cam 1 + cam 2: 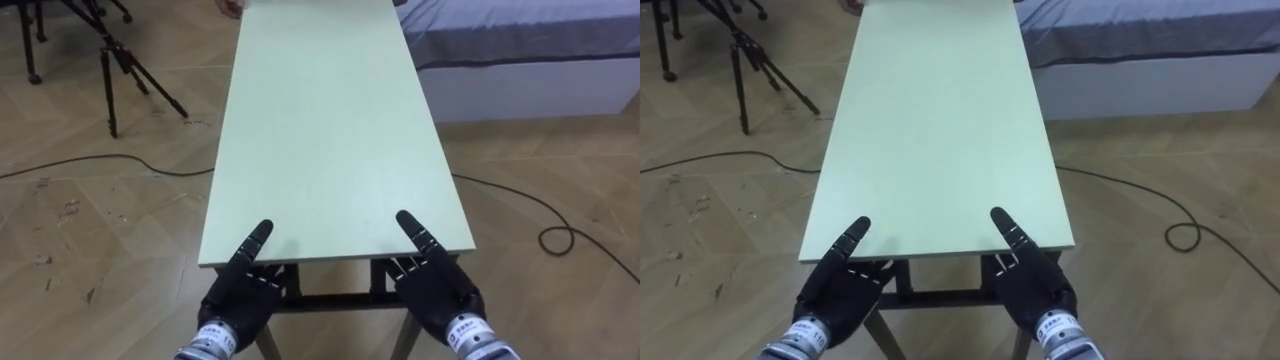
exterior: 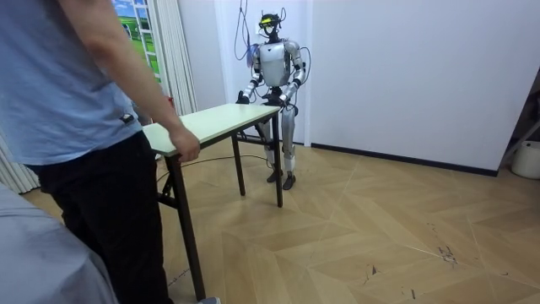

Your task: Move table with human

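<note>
Table point(image 1: 330, 120) is long and pale green, and its long way runs straight out from the robot. The robot stands at one short end, close to a white wall. A person point(image 2: 76, 101) stands at the other short end, and the person's hand point(image 2: 184, 143) holds that far edge. So the table lies between the two of them. Its legs seem to be on the wooden floor point(image 1: 90, 230).

The left hand point(image 1: 238, 290) is at the near edge, by the left corner. Its thumb lies on the tabletop and its fingers tuck under the edge, so it pinches the edge. The right hand point(image 1: 440, 288) pinches the same edge by the right corner. Both hands are just as near to the table, one on each side of the middle.

I think the next move has to go along the long way, with robot and person stepping together so the table keeps straight. A bed point(image 1: 520, 50) sits close on the table's right side, and a tripod point(image 1: 120, 60) stands off to the left. A swing to either side could bump one of them.
</note>
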Controlling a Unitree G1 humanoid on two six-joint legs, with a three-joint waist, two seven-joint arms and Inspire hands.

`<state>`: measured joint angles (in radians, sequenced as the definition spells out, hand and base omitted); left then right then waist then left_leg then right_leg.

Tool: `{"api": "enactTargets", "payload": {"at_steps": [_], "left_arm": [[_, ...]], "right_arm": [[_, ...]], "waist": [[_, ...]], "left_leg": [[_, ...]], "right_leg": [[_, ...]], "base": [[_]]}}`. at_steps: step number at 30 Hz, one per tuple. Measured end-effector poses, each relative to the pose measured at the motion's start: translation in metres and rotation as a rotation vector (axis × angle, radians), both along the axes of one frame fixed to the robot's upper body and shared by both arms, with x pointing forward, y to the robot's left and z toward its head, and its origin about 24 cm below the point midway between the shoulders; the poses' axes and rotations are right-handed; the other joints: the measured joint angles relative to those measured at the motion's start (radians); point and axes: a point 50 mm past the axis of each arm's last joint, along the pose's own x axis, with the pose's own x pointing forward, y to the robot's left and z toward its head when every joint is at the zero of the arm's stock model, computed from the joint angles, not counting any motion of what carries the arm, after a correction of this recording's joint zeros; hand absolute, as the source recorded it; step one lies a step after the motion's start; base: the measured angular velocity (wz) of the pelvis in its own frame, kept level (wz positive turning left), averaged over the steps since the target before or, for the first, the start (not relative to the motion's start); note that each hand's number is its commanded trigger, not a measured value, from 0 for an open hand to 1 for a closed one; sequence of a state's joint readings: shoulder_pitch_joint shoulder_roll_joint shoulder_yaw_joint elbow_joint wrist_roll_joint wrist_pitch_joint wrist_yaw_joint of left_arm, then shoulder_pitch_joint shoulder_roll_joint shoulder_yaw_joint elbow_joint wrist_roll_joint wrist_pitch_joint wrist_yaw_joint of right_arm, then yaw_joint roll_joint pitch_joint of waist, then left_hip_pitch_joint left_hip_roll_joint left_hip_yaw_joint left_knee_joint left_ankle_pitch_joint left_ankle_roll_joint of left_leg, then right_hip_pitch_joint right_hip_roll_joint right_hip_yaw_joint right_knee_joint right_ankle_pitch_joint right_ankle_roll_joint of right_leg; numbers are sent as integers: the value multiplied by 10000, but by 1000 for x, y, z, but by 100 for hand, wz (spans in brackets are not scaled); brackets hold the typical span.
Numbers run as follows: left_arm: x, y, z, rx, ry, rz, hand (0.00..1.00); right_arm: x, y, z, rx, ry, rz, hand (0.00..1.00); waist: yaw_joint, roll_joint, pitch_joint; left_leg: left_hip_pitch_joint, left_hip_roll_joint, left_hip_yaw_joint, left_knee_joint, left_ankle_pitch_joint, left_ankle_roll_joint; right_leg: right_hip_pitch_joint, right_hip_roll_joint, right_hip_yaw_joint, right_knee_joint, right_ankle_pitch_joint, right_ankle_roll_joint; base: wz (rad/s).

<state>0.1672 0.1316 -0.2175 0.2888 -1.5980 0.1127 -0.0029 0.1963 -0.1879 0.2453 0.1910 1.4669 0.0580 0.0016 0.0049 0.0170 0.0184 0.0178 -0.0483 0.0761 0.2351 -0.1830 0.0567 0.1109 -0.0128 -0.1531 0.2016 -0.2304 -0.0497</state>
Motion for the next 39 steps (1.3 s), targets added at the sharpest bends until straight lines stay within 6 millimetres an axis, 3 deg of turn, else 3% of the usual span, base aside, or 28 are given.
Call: {"api": "enactTargets", "payload": {"at_steps": [1, 2, 3, 11, 16, 39], "left_arm": [[1, 0, 2, -64, -60, 33, 16], [2, 0, 3, -101, -101, 59, 72], [3, -1, 6, -194, -171, 147, 100], [5, -3, 7, -479, -180, 439, 100], [3, -8, 3, -563, 298, 479, 100], [0, -9, -3, -316, 598, 382, 100]], "right_arm": [[0, 0, 0, 11, -23, -19, 0], [1, 0, 1, 20, -46, -27, 90], [1, 1, 1, 45, -72, -30, 100], [2, 3, 2, 296, -63, -340, 100], [0, 2, -4, 49, 760, -531, 100], [1, 2, -3, -149, 720, -380, 100]], "waist": [[-5, -3, -2], [-5, -4, -2], [-5, -5, -2], [48, 1, -4], [268, 6, -3], [279, -48, 47]], "left_leg": [[-40, -1, 0, 11, 0, 0], [-69, 1, -1, 16, 0, 0], [-103, 2, -1, 16, 1, 1], [-180, 10, 14, 22, 1, 1], [-186, 6, 17, -64, 0, 0], [77, 0, 21, -402, 1, -1]], "right_leg": [[-29, 0, -3, 0, 0, 0], [-60, 0, -3, 5, 0, 0], [-91, 1, -1, 7, 4, -7], [-192, 4, 22, 27, 7, -11], [-181, 2, 4, 37, 9, -9], [-80, 7, 14, 3, 10, -7]], "base": [[0], [0], [0], [0], [-1], [-1]]}}
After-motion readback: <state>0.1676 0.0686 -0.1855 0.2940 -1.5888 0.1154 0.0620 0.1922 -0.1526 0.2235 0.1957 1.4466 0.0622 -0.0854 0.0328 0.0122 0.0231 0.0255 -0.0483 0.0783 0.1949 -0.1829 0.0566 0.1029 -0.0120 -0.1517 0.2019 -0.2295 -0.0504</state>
